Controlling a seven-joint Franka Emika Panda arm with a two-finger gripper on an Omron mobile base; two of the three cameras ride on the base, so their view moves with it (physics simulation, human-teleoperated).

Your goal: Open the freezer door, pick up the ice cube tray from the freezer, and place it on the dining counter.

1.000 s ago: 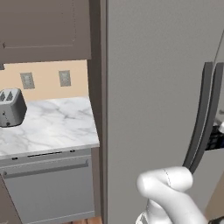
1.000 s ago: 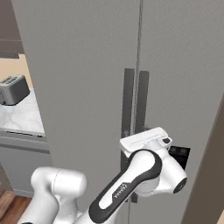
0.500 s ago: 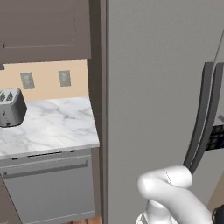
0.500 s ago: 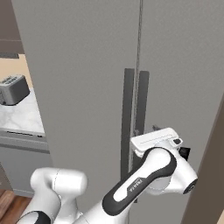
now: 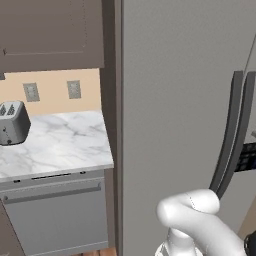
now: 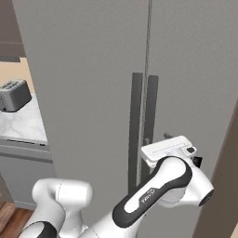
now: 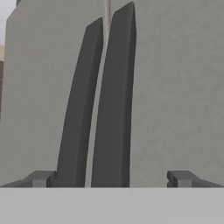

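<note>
- Pincer (image 7: 109, 179) spread to its full width, nothing between its fingertips (image 7: 41, 178); in the hand view they straddle both dark handles, which rise between them.
- Handles: two long, slightly curved dark bars side by side at the seam where the two grey doors meet. In the hand view the right-hand bar (image 7: 114, 100) sits nearer the middle of the pincer, the left-hand bar (image 7: 81, 105) close to the left fingertip.
- Freezer door (image 6: 88, 93): the narrower grey panel right of the seam, shut; its handle (image 6: 135, 125) lies at its edge by the seam, just above the robot's wrist in the right base view.
- Ice cube tray: presumably inside the freezer behind the shut door, so hidden.
- Worktop (image 5: 55, 145): marble, to the left of the freezer, a toaster (image 5: 12, 122) near its back left corner, well apart from the arm.
- Risk, as I judge it: with both bars inside the spread, closing could pinch the wrong handle or both together, so that the wider door (image 6: 195, 93) opens or neither does. A shift toward the freezer door's own bar would avoid that.
</note>
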